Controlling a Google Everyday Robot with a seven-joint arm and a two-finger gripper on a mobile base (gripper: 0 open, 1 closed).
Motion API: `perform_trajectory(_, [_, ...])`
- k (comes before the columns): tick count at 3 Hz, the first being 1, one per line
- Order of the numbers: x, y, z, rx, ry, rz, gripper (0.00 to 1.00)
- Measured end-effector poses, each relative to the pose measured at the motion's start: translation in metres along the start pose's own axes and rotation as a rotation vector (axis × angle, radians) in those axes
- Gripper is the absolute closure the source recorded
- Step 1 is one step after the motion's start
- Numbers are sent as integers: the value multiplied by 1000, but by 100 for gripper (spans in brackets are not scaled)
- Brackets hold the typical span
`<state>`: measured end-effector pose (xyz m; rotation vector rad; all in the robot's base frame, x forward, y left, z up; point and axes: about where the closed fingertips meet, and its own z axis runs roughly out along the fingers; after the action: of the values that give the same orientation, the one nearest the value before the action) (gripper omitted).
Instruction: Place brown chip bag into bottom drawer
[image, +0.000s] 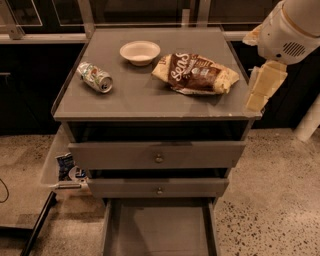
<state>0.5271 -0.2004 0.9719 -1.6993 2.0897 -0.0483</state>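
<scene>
The brown chip bag (197, 74) lies flat on the right half of the grey cabinet top (150, 100), with its white lettering facing up. The bottom drawer (159, 230) is pulled open at the cabinet's foot and its grey floor is bare. My gripper (261, 89) hangs from the white arm (290, 30) at the cabinet top's right edge. It is a short way to the right of the bag, apart from it, and holds nothing.
A white bowl (140, 52) stands at the back middle of the top. A crushed can (95, 77) lies at the left. The two upper drawers (158, 155) with knobs are slightly open. A clear bin (52, 170) with a blue-white packet (65, 166) sits left of the cabinet.
</scene>
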Motion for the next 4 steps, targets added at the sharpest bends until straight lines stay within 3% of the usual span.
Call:
perform_trajectory(2, [-7, -12, 11, 18, -34, -3, 0])
perform_trajectory(4, [-31, -56, 53, 85, -160, -31, 0])
